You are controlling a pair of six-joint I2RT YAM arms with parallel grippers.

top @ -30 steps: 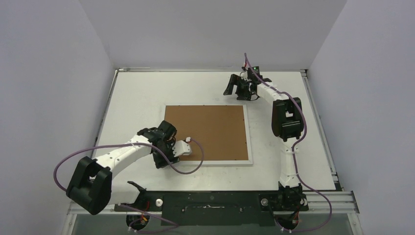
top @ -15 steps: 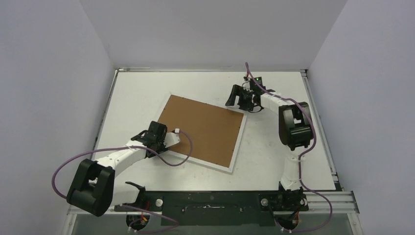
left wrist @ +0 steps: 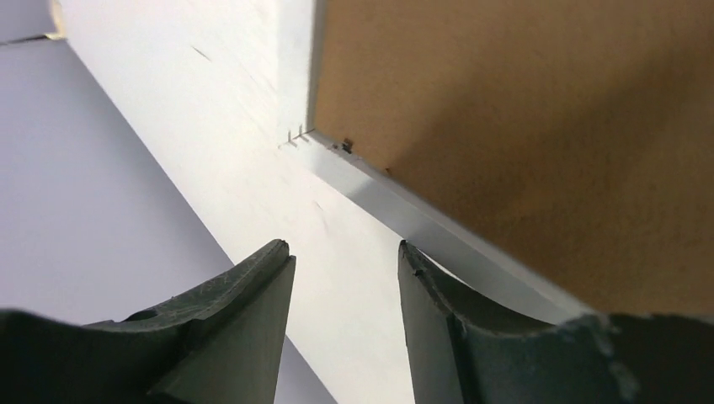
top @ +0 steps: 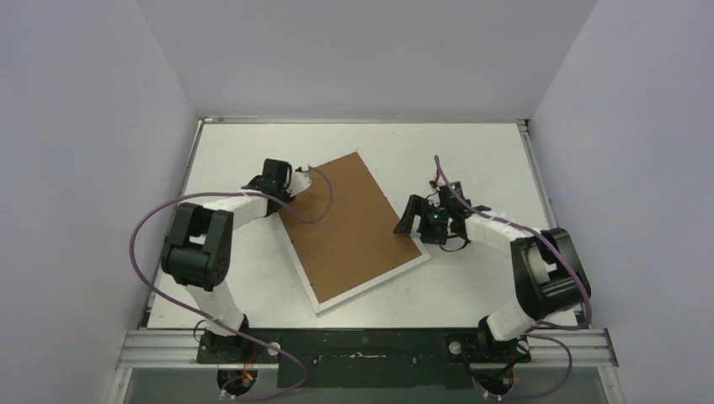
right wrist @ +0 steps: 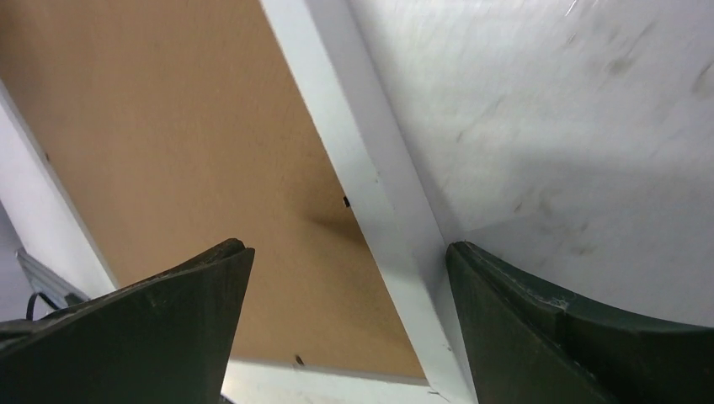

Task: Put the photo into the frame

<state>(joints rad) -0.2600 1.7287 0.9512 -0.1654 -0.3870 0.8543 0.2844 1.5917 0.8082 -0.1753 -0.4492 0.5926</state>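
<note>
The frame (top: 375, 284) lies face down and askew in the middle of the table, its narrow white border around the brown backing board (top: 349, 223). The photo is hidden. My left gripper (top: 285, 195) is at the frame's far-left edge. In the left wrist view it (left wrist: 345, 252) is open, nothing lies between its fingers, and the right finger is beside the white border (left wrist: 404, 206). My right gripper (top: 418, 227) is at the frame's right corner. In the right wrist view it (right wrist: 345, 248) stands wide open astride the border (right wrist: 370, 185).
Lavender walls close in the white table (top: 471, 151) on three sides, with a metal rail along its edges. Purple cables loop from both arms, and the left one hangs over the backing board's far-left part. The arm bases sit on the dark bar at the near edge.
The frame has turned clockwise on the table. My left gripper swung from the near-left corner to the far left. My right gripper came from the far side down to the right corner.
</note>
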